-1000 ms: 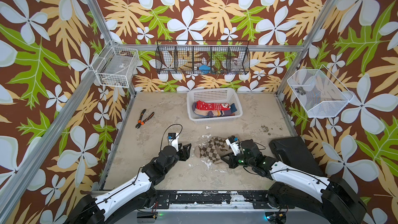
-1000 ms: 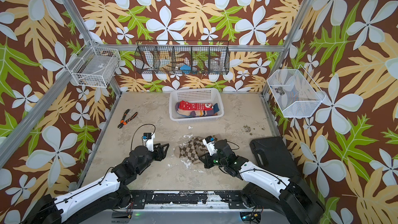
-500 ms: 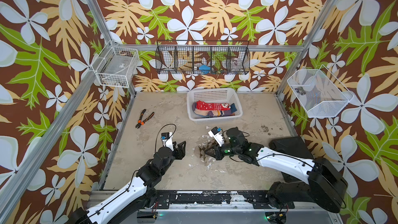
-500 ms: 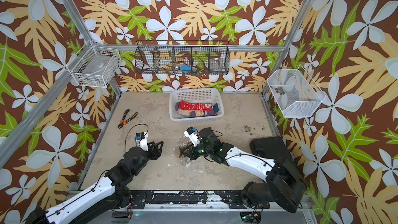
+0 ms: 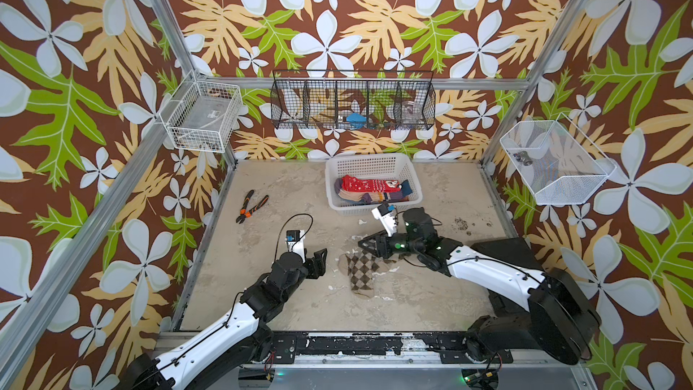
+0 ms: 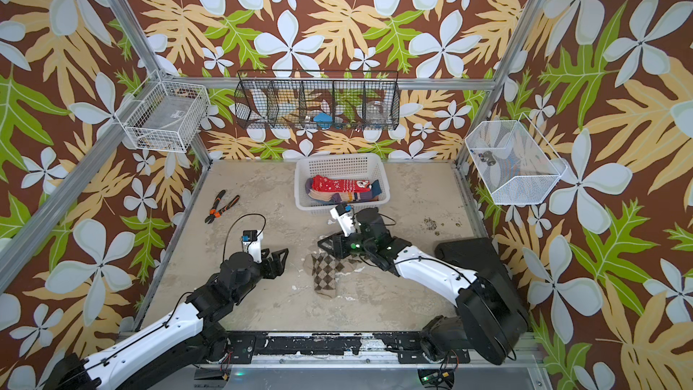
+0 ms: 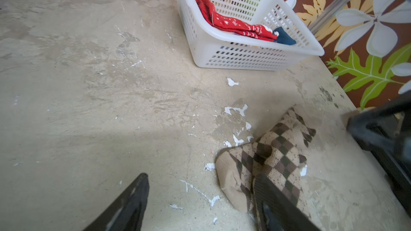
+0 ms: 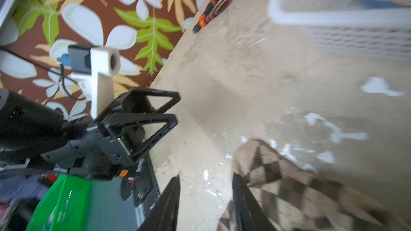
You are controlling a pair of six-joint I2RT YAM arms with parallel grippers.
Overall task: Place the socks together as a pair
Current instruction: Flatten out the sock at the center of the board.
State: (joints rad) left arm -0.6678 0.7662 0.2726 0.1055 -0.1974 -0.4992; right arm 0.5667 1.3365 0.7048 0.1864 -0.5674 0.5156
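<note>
Near the middle of the worktop (image 5: 262, 189), toward its front edge, the brown argyle socks (image 5: 360, 271) lie overlapped between my wide, empty left tool (image 5: 323, 262) and half-open, empty right tool (image 5: 363, 246); pairing isn't done yet, so next I need a pinch through both layers.

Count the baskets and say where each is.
4. A white wire basket on the left wall, a black wire basket on the back wall, a white mesh basket on the right wall, a white plastic basket on the table. None seems hidden.
</note>
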